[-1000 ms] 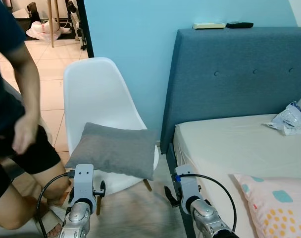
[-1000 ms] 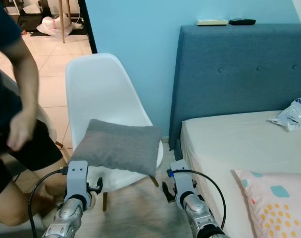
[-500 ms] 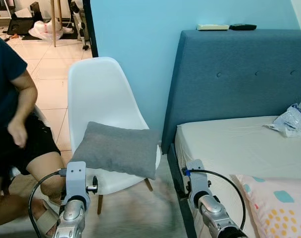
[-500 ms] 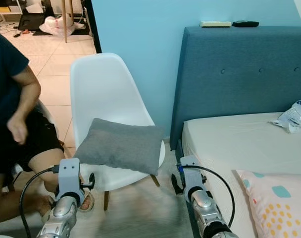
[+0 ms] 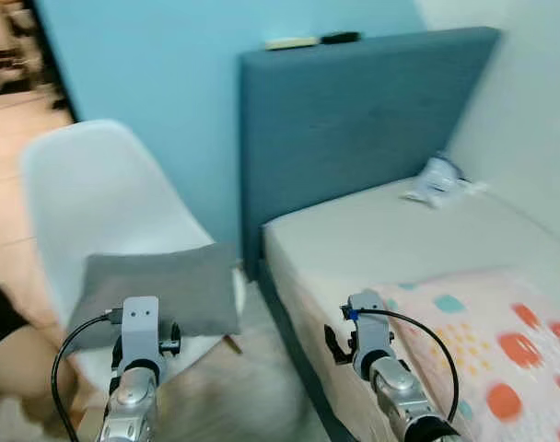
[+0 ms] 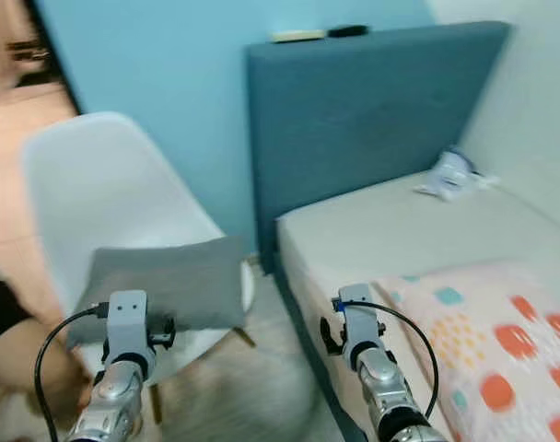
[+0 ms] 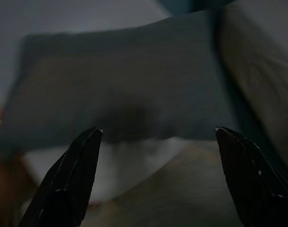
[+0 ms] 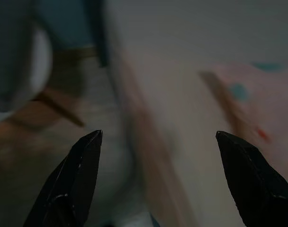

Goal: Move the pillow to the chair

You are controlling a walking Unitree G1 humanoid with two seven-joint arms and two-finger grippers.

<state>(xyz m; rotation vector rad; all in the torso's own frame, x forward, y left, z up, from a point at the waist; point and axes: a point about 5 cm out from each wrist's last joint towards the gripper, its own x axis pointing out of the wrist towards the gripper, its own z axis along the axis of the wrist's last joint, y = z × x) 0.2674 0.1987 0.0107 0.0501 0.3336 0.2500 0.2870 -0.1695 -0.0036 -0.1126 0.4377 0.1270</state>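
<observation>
Both tools are held low and spread wide, with nothing between the fingers: the left tool (image 7: 156, 179) is pointed at the grey pillow (image 5: 156, 293), the right tool (image 8: 158, 182) at the edge of the bed (image 5: 400, 235). The pillow is seen lying on the seat of the white chair (image 5: 87, 193), so the move is judged to be done. Compared with half a second ago, the whole scene has shifted left and is blurred. This is read as the head camera swinging toward the bed; the pillow itself is not taken to have moved. A patterned pillow (image 5: 501, 336) is seen on the bed.
</observation>
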